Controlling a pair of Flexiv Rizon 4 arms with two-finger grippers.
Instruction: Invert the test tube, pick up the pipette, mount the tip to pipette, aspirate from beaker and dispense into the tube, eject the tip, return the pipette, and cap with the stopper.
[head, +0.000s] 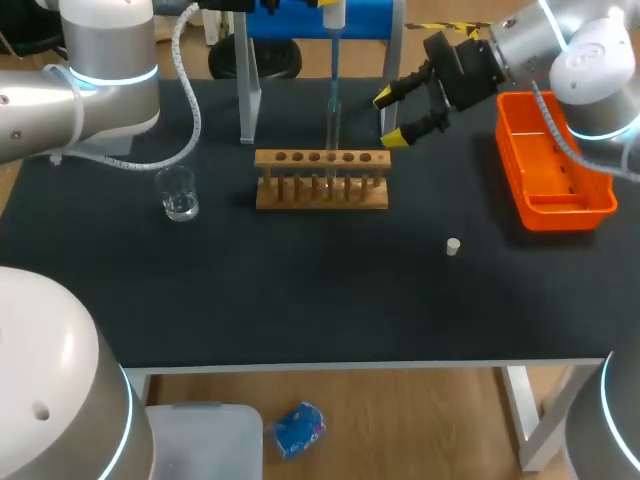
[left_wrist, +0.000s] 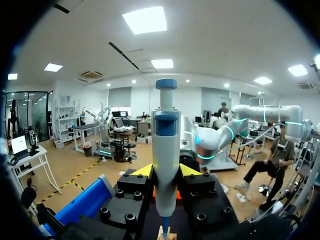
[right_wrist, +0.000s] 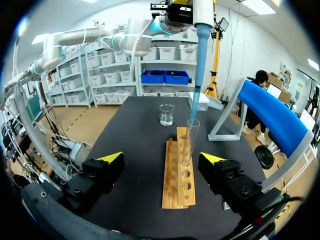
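My left gripper (left_wrist: 166, 172) is shut on the white and blue pipette (left_wrist: 165, 135), which hangs upright over the wooden rack (head: 321, 178). The pipette's blue tip (right_wrist: 200, 60) reaches down into the mouth of the glass test tube (right_wrist: 189, 142) standing in the rack. The tube (head: 333, 118) stands in a middle hole. My right gripper (head: 392, 117) hovers open just right of the rack, nothing between its fingers; in its own view the rack (right_wrist: 179, 182) lies ahead of it. The beaker (head: 179, 193) holds clear liquid left of the rack. A small white stopper (head: 453, 246) lies on the mat, front right.
An orange tray (head: 553, 195) sits at the right edge. A metal post (head: 249, 90) and the blue pipette stand (right_wrist: 270, 115) rise behind the rack. A coiled cable (head: 190, 90) hangs from the left arm over the mat.
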